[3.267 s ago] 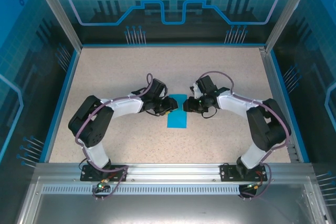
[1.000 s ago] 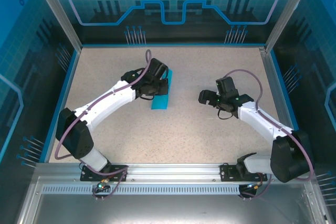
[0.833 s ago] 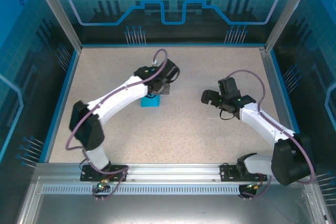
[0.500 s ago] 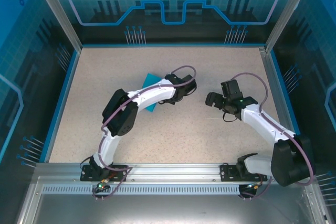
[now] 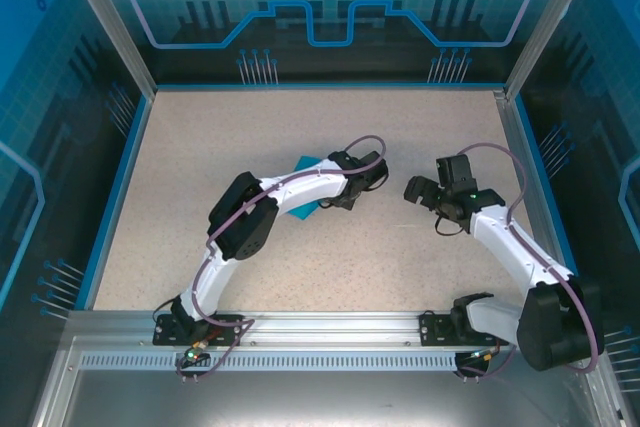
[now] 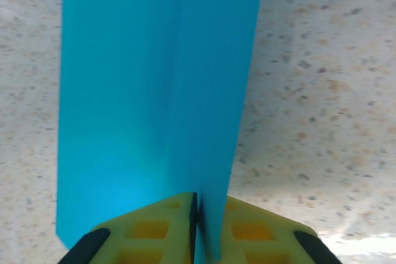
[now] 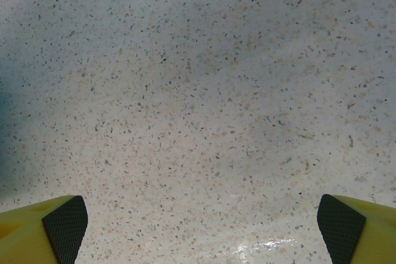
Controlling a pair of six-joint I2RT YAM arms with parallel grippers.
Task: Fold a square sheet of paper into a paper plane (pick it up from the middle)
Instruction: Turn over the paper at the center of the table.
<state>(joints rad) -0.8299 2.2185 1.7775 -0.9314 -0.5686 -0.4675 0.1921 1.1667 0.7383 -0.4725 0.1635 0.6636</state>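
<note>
My left tool (image 6: 196, 217) grasps the folded blue paper sheet (image 6: 148, 91) at its crease. My right tool (image 7: 203, 230), right of the sheet, stands released over the tabletop (image 7: 198, 91).

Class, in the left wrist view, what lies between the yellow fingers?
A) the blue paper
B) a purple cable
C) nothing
A: the blue paper runs down into the narrow slit between the left fingers, which close on its edge.

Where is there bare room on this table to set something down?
Free: the far table strip by the back wall, and the near patch by the rail. Crowded centre: the left tool gripping the blue paper near the right tool.
</note>
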